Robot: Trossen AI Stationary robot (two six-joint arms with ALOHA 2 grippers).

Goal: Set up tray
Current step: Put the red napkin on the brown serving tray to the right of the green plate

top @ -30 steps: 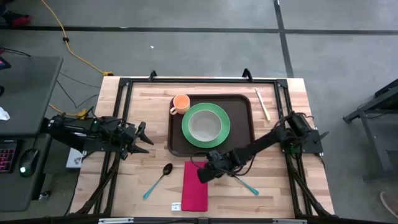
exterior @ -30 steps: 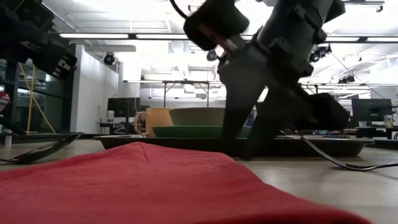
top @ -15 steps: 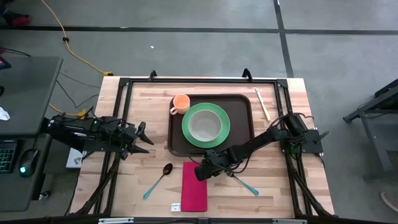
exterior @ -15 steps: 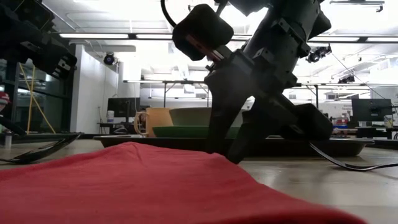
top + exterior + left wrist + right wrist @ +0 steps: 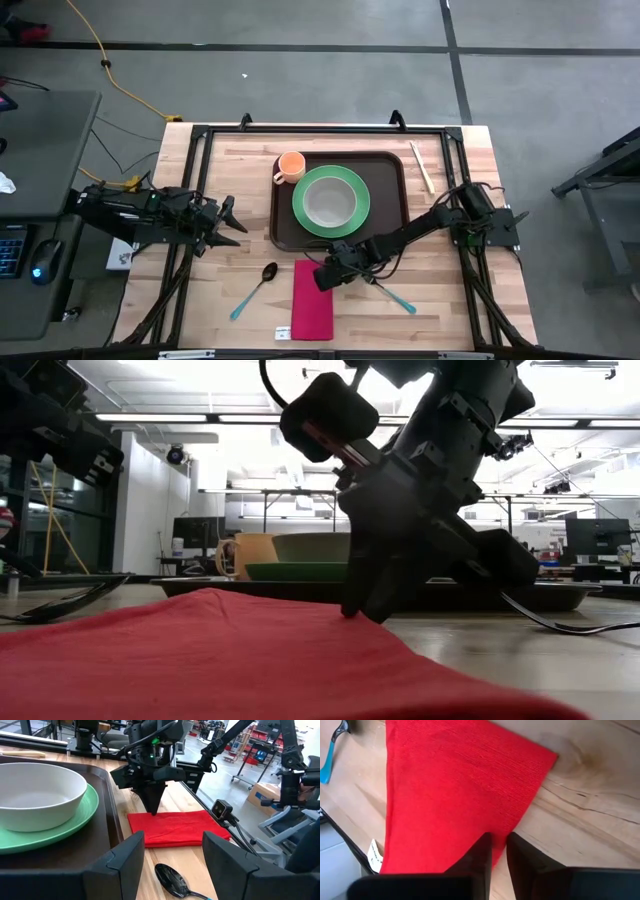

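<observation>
The dark brown tray (image 5: 390, 215) lies at the table's far middle. It holds a green plate (image 5: 305, 218) with a white bowl (image 5: 331, 203) and an orange cup (image 5: 291, 165). A red napkin (image 5: 313, 300) lies flat on the wood just near of the tray. My right gripper (image 5: 322, 277) is down at the napkin's right long edge, close to its far right corner (image 5: 554, 756), and is shut on it. My left gripper (image 5: 228, 218) hovers open at the table's left, touching nothing. My right gripper has the napkin's right long edge (image 5: 512, 827), a little short of the far right corner. One finger (image 5: 480, 855) is over the cloth and the other (image 5: 522, 862) over bare wood, with red cloth showing between them. The fingers slant down from the table's right. The napkin lies flat on the table.
A black spoon with a teal handle (image 5: 256, 287) lies left of the napkin and a teal-handled fork (image 5: 396, 296) right of it, under my right arm. Chopsticks (image 5: 422, 167) lie right of the tray. A small white label (image 5: 283, 332) sits by the napkin's near left corner.
My right gripper has sunk and gone a little toward the table's left, onto the napkin's right edge. Its fingers, apart in the earlier low views, have come together. The napkin has stayed flat where it was.
</observation>
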